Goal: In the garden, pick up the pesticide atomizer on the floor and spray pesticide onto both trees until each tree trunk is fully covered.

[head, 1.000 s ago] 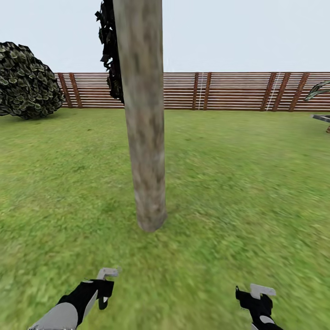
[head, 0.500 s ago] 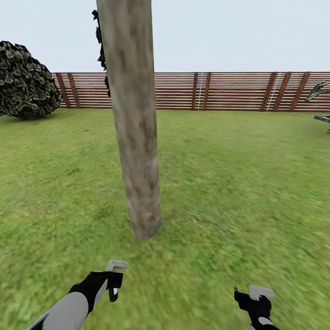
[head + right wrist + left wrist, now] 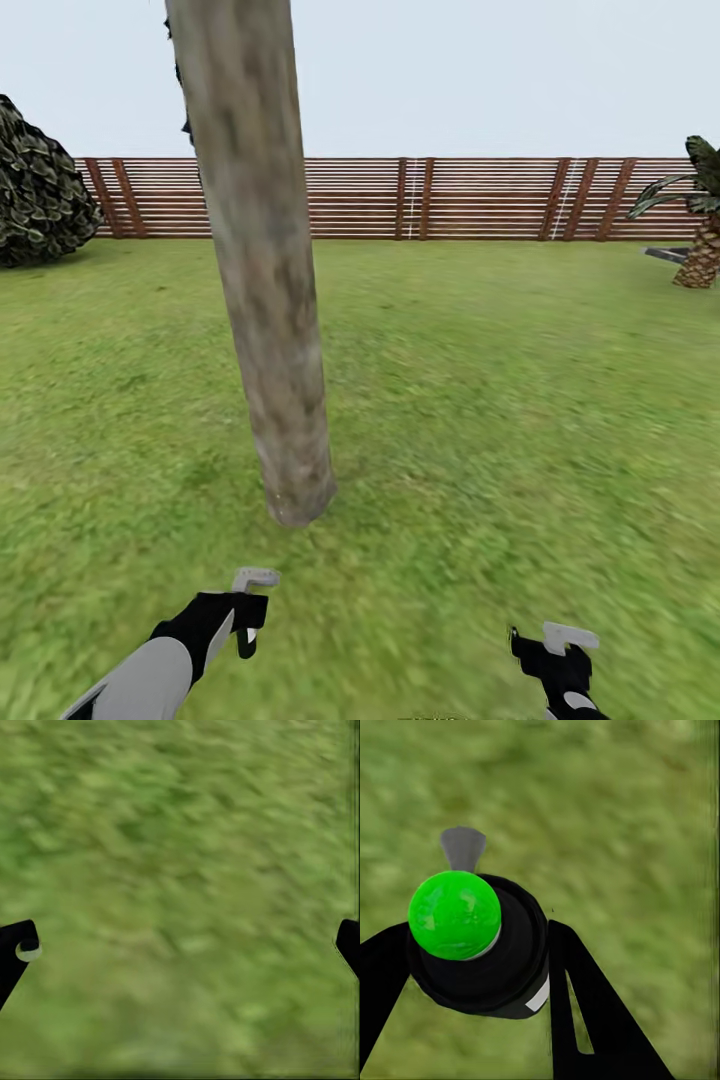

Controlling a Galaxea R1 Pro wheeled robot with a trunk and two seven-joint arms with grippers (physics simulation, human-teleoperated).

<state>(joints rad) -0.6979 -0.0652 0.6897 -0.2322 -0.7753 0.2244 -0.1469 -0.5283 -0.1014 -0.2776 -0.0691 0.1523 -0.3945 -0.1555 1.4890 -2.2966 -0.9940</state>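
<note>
Shifted leftward: view has panned, trunk nearer left, palm (image 3: 703, 225) now at right | left gripper (image 3: 472, 967) clamped on green-capped atomizer (image 3: 472, 945) above grass (image 3: 500, 400) | right gripper (image 3: 560, 650) spread apart, empty | tree trunk (image 3: 265, 300) just ahead of left gripper | fence (image 3: 450, 198) behind

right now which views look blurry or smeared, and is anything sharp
Head view: fence crisp, tree trunk soft, lawn smeared. Left wrist view: green-capped atomizer between the fingers sharp, grass blurred. Right wrist view: grass blurred, fingertips at the edges.
</note>
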